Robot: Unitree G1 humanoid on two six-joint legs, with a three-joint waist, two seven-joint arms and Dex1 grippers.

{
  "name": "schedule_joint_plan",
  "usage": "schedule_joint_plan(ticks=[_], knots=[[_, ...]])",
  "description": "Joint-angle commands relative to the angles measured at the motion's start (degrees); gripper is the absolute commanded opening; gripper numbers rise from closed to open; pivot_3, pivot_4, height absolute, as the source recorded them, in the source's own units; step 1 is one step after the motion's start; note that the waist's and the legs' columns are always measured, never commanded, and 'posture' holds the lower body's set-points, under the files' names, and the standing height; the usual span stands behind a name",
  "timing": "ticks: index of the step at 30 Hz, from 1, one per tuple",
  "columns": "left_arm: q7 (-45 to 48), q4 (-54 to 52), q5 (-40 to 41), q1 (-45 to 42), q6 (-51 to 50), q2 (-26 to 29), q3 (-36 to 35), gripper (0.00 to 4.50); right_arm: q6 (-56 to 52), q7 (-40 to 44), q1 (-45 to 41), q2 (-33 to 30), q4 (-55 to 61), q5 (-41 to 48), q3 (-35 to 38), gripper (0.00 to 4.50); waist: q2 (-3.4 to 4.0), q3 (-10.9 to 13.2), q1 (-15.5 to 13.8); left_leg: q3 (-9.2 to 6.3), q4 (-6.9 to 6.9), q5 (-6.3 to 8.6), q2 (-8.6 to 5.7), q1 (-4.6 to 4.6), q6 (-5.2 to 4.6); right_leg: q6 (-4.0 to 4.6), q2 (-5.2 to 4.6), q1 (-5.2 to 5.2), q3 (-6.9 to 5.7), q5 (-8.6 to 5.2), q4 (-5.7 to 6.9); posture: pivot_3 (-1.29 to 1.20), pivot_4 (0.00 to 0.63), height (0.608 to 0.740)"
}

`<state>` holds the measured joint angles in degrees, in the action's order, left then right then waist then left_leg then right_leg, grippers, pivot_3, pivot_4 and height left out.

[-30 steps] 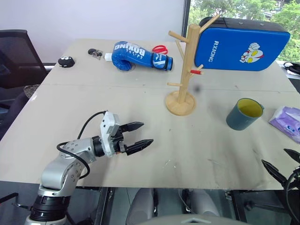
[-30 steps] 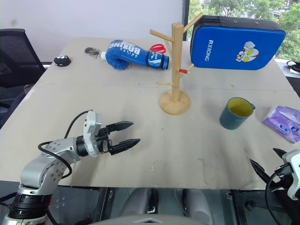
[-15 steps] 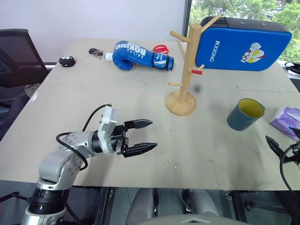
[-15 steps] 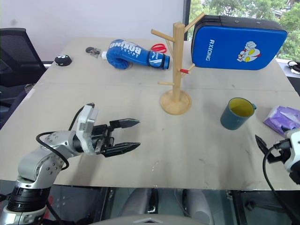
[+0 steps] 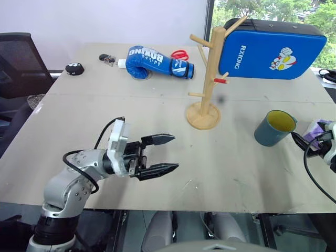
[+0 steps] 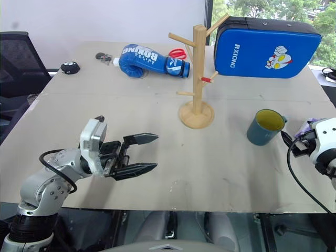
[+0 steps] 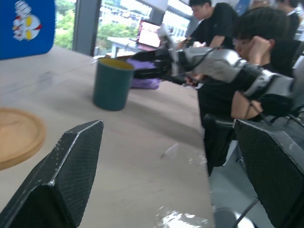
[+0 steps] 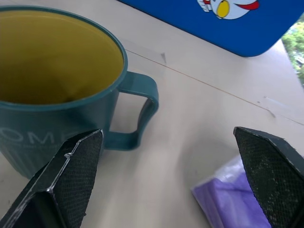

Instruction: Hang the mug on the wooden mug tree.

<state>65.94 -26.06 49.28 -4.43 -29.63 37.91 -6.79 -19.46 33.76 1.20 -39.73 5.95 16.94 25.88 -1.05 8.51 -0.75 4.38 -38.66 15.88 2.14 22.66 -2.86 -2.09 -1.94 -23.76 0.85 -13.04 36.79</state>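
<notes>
**Mug upright on table, R claw spread beside it, nothing gripped**

R gripper [image 6: 287, 142] sits just to the right of the mug [image 6: 264, 126], fingers spread wide, holding nothing. In the R wrist view the mug [image 8: 61, 90] stands upright just ahead of the claw, yellow inside showing, loop handle [image 8: 141, 111] pointing toward the gap between the fingertips [image 8: 78, 161]; no contact visible. A purple packet [image 8: 235, 197] lies on the table near the other finger.

L gripper [image 5: 167, 153] hovers over the near-left part of the table [image 5: 157, 115], fingers apart, empty, pointing toward the mug side. Mug is well apart from it, far off past its tips; the wooden mug tree [image 5: 206, 79] stands beyond and between the two claws, closer to the mug, pegs bare, one red-tipped.

Behind the tree: blue pad [image 5: 273, 50] leaning upright. Further back, beyond the L claw: blue boxing glove [image 5: 157, 62] w/ red scissors [image 5: 179, 54] beside it.

L wrist view: people seated beyond the table edge.
</notes>
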Motion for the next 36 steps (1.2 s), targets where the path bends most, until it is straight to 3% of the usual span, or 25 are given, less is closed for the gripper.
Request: schedule_joint_plan(ticks=[1,12,19,33,36], knots=[[-1.38,-1.66,0.39,-2.38,-0.31,1.37,-1.25,4.5,1.06,-0.11,-2.54,-0.75,-0.71,0.15,0.03,4.46,0.02,0.01,0.03,0.02,0.0,0.0,0.0,0.0,0.0,0.0,0.0,0.0,0.01,0.0,0.01,0.0,0.15,0.74],[-3.5,0.05,-3.59,-5.4,1.75,0.41,0.93,4.5,-2.63,-2.45,-7.74,-0.49,-3.44,-1.49,-4.31,4.46,0.02,0.0,0.19,0.05,0.0,0.0,0.0,-0.01,0.0,-0.01,0.03,-0.01,0.06,0.01,0.01,0.0,0.15,0.74],[-4.0,-0.44,-3.74,-3.93,2.21,-0.06,0.27,4.5,-9.53,3.23,-3.19,-0.99,6.36,3.75,-7.23,4.46,0.04,0.01,0.12,0.0,0.01,0.0,0.03,0.01,0.0,-0.06,0.03,-0.01,0.01,0.03,0.01,0.0,0.15,0.74],[-4.16,-0.38,-4.5,-2.61,3.37,0.0,0.12,4.5,-10.42,-3.07,-6.4,0.16,1.91,-0.83,-8.55,4.46,0.03,0.01,0.08,0.01,0.0,0.0,0.01,0.02,0.01,-0.02,0.04,-0.02,0.01,0.0,0.02,0.0,0.15,0.74],[-4.06,-0.33,-4.67,-2.49,3.62,-0.02,0.19,4.5,-10.09,-3.35,-6.83,0.6,1.55,-0.57,-8.3,3.66,0.03,0.01,0.11,0.03,0.0,0.0,0.01,0.03,0.01,-0.02,0.03,-0.02,0.03,0.01,-0.02,0.0,0.15,0.74]])
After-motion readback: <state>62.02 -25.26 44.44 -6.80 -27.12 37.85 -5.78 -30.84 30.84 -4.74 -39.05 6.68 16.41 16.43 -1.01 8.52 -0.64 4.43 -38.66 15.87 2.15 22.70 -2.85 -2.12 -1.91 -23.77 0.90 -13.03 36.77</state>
